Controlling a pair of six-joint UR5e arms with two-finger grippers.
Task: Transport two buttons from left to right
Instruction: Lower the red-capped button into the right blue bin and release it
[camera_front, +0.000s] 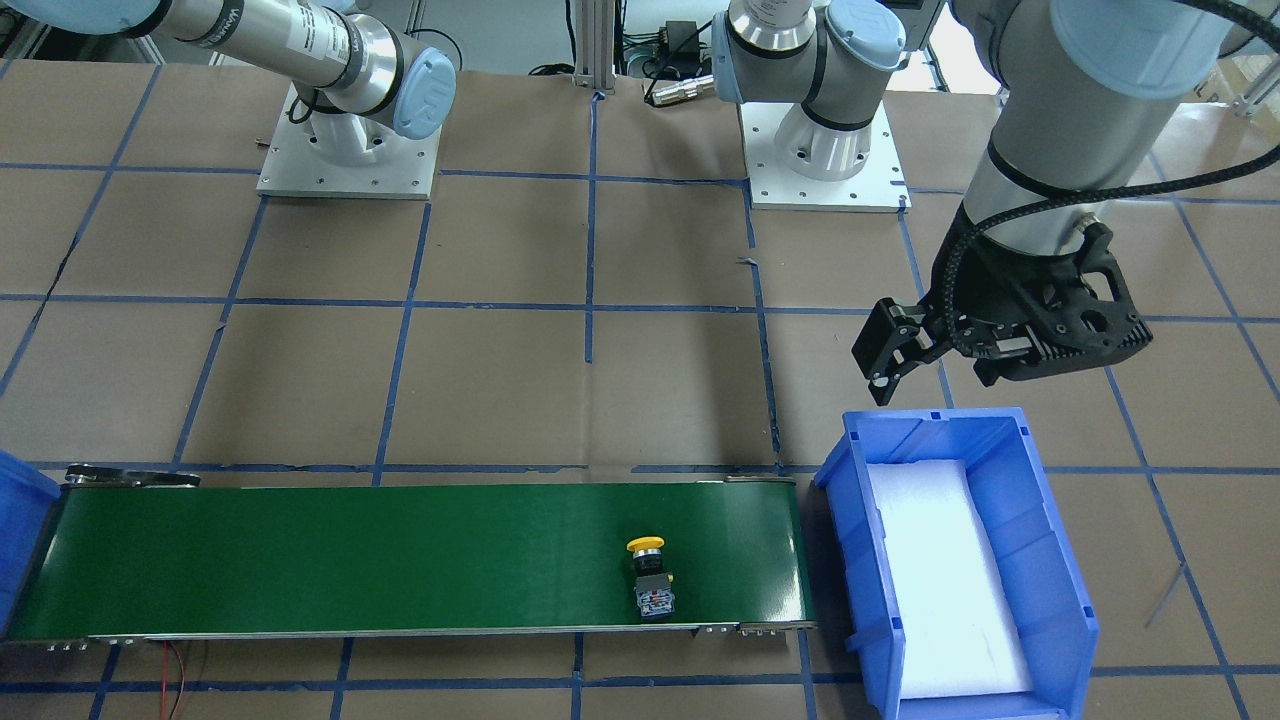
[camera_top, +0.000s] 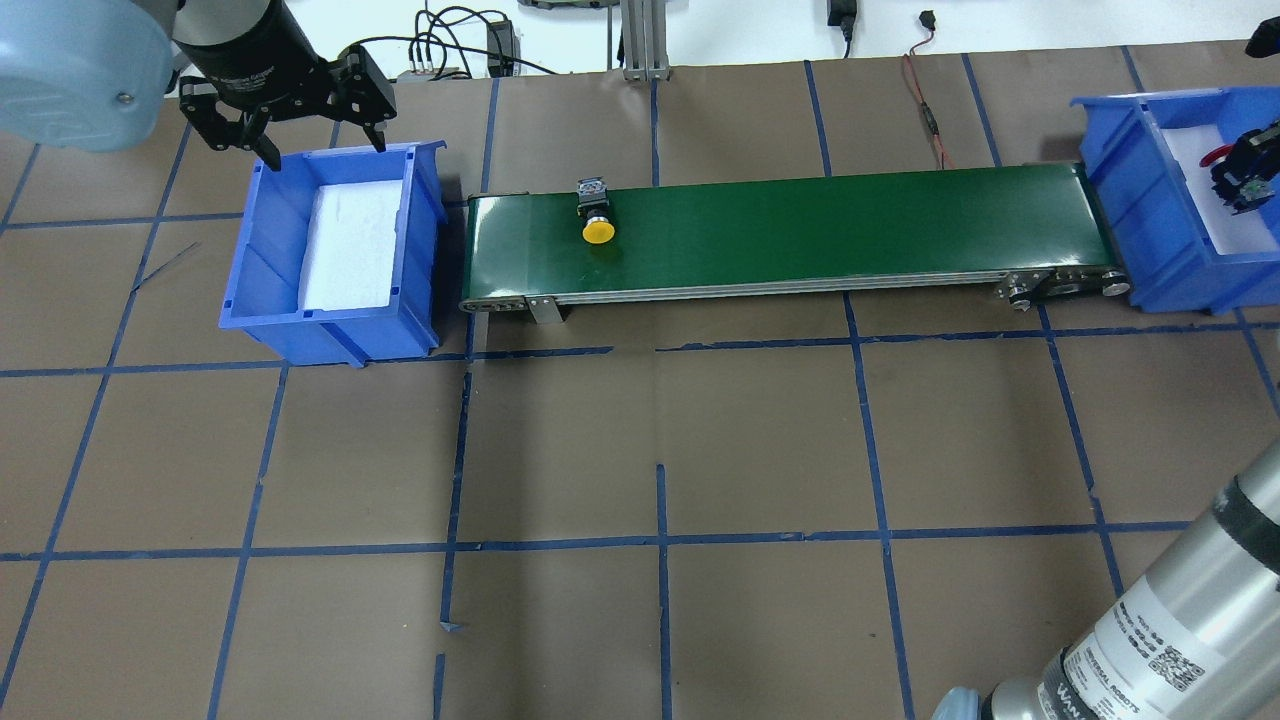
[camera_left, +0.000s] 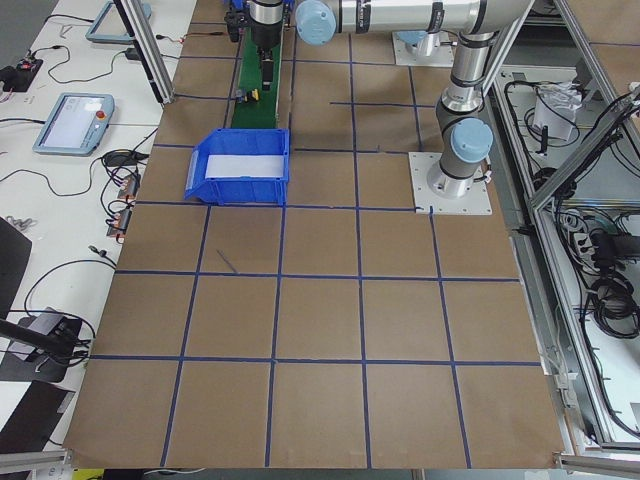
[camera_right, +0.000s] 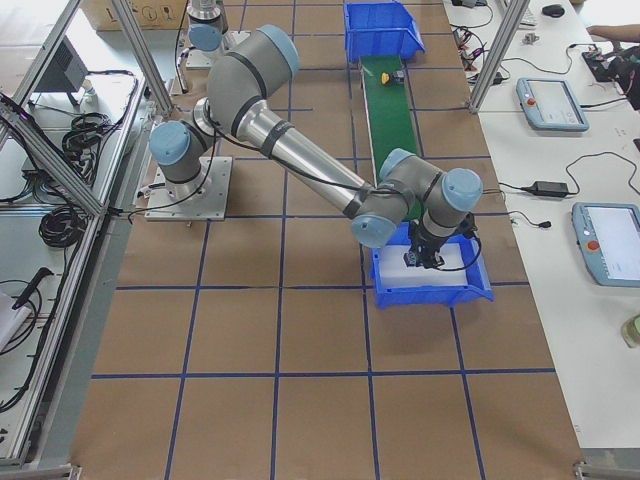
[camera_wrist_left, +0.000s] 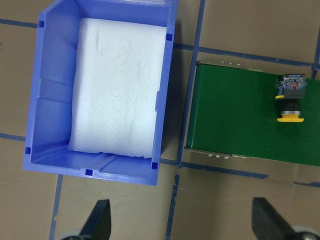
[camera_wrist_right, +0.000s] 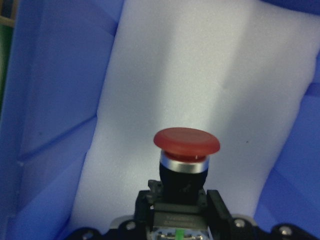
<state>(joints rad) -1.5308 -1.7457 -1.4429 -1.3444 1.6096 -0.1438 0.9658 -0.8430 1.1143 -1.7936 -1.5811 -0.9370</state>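
Note:
The yellow-capped button (camera_top: 597, 215) lies on its side on the green conveyor belt (camera_top: 850, 220), near the belt's left end; it also shows in the front view (camera_front: 650, 575) and the left wrist view (camera_wrist_left: 290, 100). My left gripper (camera_top: 328, 155) hangs open and empty above the far rim of the left blue bin (camera_top: 330, 330), its fingertips (camera_wrist_left: 100, 220) spread wide. The red mushroom-capped button (camera_wrist_right: 186, 150) is held by its black body in my right gripper (camera_wrist_right: 182, 220), which is shut on it above the white foam of the right blue bin (camera_top: 1140, 200).
The left bin (camera_front: 1000, 430) holds only white foam. Only the right bin butts against the end of the belt (camera_front: 350, 560). The brown table has blue tape lines. The arm bases (camera_front: 825, 150) stand in front of the belt. Red wires (camera_top: 925, 100) lie beyond it.

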